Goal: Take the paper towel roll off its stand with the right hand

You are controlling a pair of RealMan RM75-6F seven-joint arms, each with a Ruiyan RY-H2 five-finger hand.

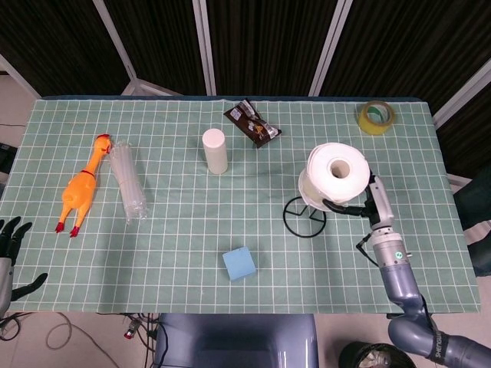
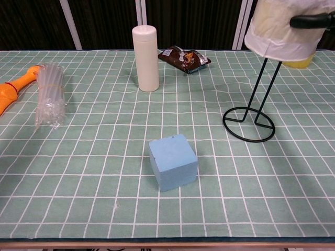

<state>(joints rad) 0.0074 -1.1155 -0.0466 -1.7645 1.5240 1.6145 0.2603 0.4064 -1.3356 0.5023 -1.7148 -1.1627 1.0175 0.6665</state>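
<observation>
- Head view: the right hand (image 1: 367, 205) gripped the paper towel roll (image 1: 337, 173), fingers wrapped round its near side, and held it raised above the wire stand (image 1: 305, 218), whose ring base sat bare on the green checked table (image 1: 153, 245).
- Head view: the roll looked clear of the stand's base, so the lift was largely done; whether the upright rods were fully out of the core could not be told from above.
- Head view: the left hand (image 1: 11, 253) hung off the table's near left corner, fingers spread and holding nothing.
- Head view: the brown snack packet (image 1: 252, 123) carried pale lettering too small to read; the yellow tape roll (image 1: 377, 116) showed no legible print.
- Chest view: the roll (image 2: 285, 29) was high at the top right, with a dark finger of the right hand (image 2: 314, 21) across its side; the rods of the stand (image 2: 250, 123) ran up to the roll's underside, so their tips may yet have been inside the core.
- Chest view: what was left, by my judgement, was the last bit of lift and carrying the roll away.
- Chest view: no writing was readable on the white cylinder (image 2: 145, 51) or the blue cube (image 2: 172, 161).
</observation>
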